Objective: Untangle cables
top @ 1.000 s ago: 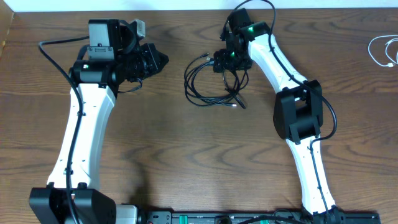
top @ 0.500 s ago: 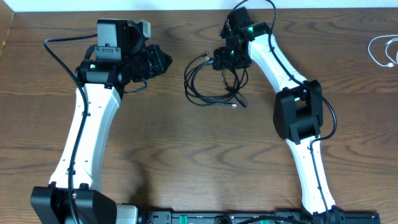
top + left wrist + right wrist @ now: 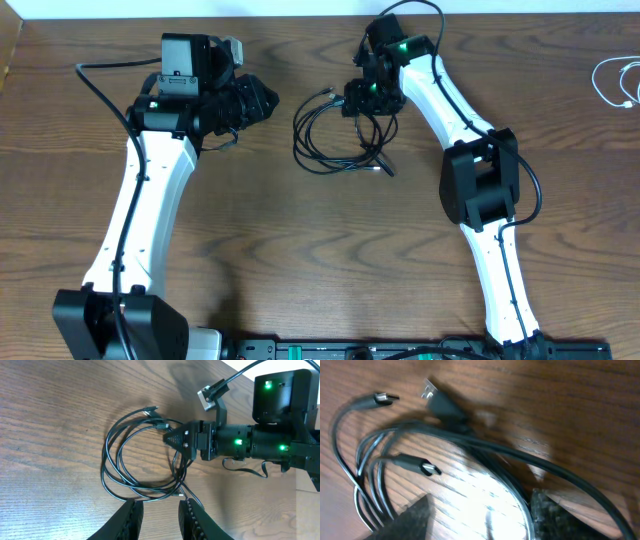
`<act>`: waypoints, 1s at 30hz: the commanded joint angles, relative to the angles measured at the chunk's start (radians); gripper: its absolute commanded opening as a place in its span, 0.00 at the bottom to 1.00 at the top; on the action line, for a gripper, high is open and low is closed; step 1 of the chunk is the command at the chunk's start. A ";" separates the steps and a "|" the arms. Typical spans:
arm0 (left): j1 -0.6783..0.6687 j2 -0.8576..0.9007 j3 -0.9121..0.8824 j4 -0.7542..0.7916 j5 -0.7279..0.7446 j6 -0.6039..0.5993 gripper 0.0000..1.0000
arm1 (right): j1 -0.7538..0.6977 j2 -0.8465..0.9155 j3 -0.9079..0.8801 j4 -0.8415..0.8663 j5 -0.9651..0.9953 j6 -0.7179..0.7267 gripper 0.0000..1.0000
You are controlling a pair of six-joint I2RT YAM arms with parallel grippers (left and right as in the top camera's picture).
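Our right gripper straddles the black cable coiled at upper centre, jaws wide around strands to single one out. Our left gripper hovers just left, jaws narrowly parted and empty. The white cable lies at the far right.

Wooden table; perhaps a black rail

White cable partly off-frame

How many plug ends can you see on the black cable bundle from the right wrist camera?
3: upper-left plug, pronged plug beside it, lower plug at centre-left. More may lie out of frame.
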 commanded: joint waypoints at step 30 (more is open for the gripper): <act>-0.139 0.065 -0.011 0.162 0.065 0.048 0.73 | -0.165 -0.393 0.063 -0.114 -0.644 -0.022 0.01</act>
